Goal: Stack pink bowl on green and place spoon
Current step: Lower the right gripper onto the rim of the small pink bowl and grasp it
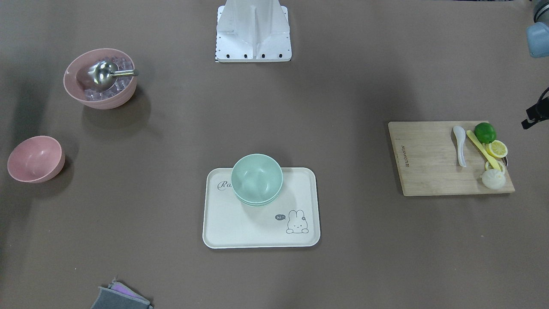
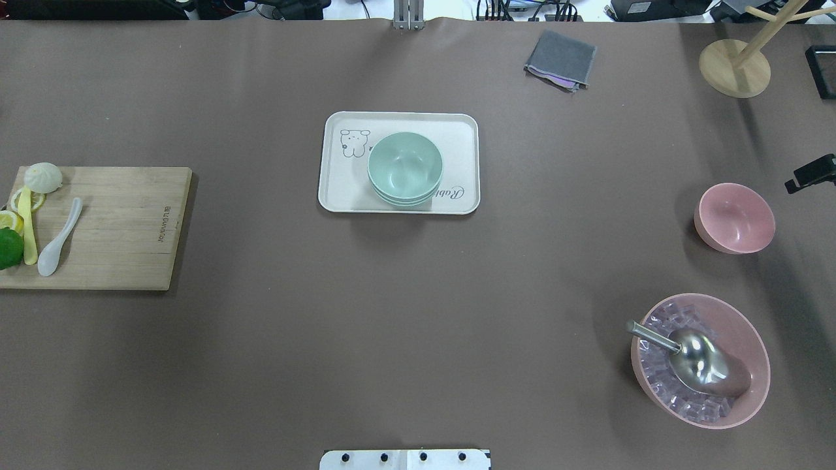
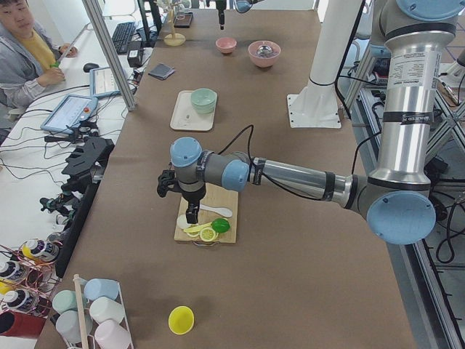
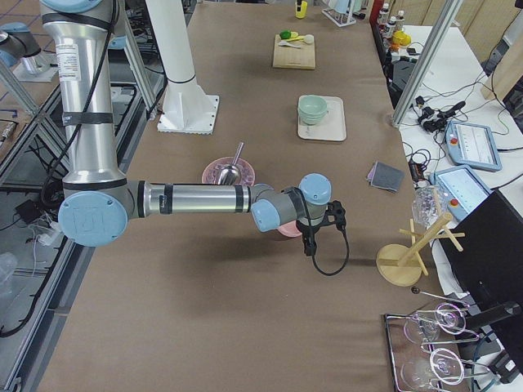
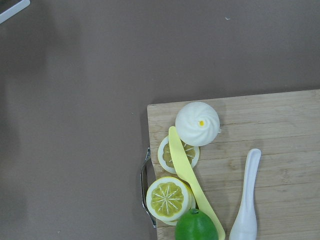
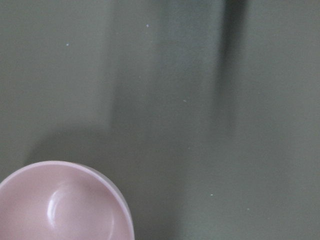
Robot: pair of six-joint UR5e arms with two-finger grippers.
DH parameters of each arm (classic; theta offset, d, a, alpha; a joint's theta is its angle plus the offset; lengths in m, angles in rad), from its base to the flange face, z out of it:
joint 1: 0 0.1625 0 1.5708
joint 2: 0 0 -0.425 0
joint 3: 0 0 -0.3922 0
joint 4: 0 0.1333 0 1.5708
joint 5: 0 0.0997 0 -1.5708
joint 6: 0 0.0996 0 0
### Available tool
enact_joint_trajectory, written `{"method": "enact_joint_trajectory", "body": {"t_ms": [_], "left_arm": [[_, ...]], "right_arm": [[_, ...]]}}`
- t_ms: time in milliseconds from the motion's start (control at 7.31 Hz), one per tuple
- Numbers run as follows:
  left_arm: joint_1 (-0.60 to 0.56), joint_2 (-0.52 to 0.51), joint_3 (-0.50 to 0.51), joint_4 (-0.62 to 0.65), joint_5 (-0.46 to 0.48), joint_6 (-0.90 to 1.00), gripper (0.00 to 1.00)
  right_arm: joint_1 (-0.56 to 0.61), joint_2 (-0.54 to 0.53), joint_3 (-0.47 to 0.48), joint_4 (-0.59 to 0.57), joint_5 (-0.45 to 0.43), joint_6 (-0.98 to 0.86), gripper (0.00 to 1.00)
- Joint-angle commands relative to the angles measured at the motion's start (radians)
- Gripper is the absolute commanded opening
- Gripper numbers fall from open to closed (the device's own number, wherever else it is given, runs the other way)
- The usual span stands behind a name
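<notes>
A small empty pink bowl (image 1: pixel 35 159) stands alone on the table, also in the overhead view (image 2: pixel 735 217) and low left in the right wrist view (image 6: pixel 60 205). Stacked green bowls (image 1: pixel 256 178) sit on a cream tray (image 1: pixel 257 234) mid-table. A white spoon (image 1: pixel 460 146) lies on a wooden cutting board (image 1: pixel 429 167), also in the left wrist view (image 5: pixel 246 200). My left gripper (image 3: pixel 191 212) hangs over the board's fruit end. My right gripper (image 4: pixel 309 245) hangs beside the pink bowl. I cannot tell whether either gripper is open or shut.
A larger pink bowl (image 2: pixel 700 359) holds ice cubes and a metal scoop. A lime, lemon slices, a yellow knife and a white bun (image 5: pixel 197 123) lie by the spoon. A grey cloth (image 2: pixel 560 60) and a wooden stand (image 2: pixel 735 65) are at the far side.
</notes>
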Motion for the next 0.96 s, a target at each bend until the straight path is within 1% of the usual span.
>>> {"method": "enact_joint_trajectory", "body": {"t_ms": [0,137,274,410,547,821], "left_arm": [[0.004,-0.001,0.0,-0.005,0.0,-0.006,0.98],[0.004,-0.001,0.003,-0.005,0.0,-0.006,0.98],[0.004,-0.001,0.003,-0.005,0.0,-0.006,0.98],[0.004,-0.001,0.003,-0.005,0.0,-0.006,0.98],[0.004,-0.001,0.003,-0.005,0.0,-0.006,0.98],[0.004,-0.003,0.005,-0.005,-0.002,-0.007,0.98]], "right_arm": [[-0.074,-0.001,-0.008,0.019,-0.005,0.029,0.91],[-0.1,0.008,-0.052,0.022,-0.005,0.028,0.86],[-0.105,0.011,-0.06,0.025,-0.002,0.028,0.76],[-0.105,0.009,-0.063,0.025,-0.001,0.029,0.35],[-0.106,0.012,-0.064,0.025,0.001,0.029,0.01],[-0.108,0.023,-0.069,0.025,0.005,0.031,0.0]]}}
